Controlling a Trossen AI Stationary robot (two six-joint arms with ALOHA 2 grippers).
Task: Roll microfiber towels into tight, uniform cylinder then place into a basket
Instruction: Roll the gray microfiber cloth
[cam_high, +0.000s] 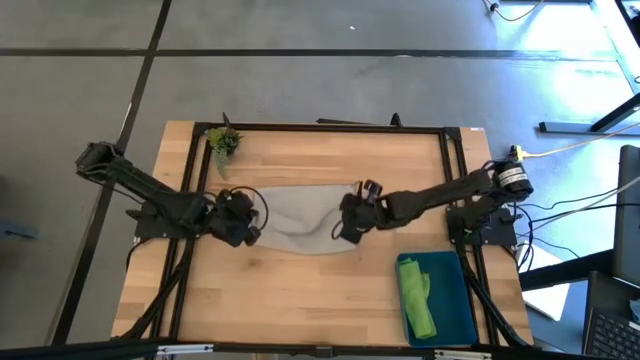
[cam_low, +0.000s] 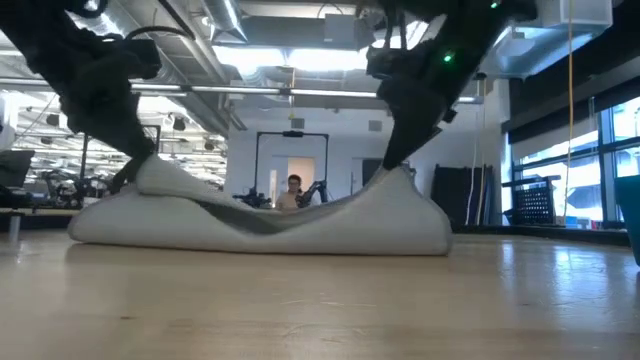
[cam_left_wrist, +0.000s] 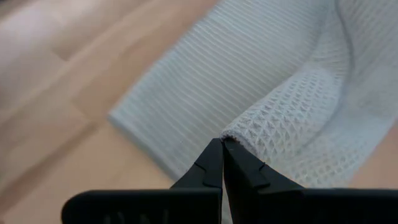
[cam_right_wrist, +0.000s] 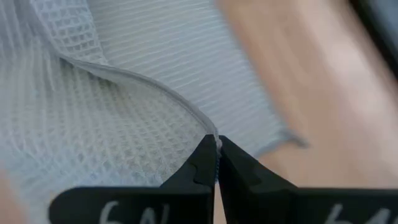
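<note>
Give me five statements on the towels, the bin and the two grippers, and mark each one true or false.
1. The green towel lies in the teal bin. True.
2. The grey towel is a finished tight roll. False: it lies spread and sagging between the grippers.
3. The left gripper pinches the grey towel's edge. True.
4. The right gripper hangs open above the bin. False: it is shut on the grey towel.
5. The plant sprig sits inside the bin. False: it stands at the table's far left corner.

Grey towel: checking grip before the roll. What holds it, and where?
Both claws: left claw pinches the grey towel at one end's edge, right claw at the other.
</note>
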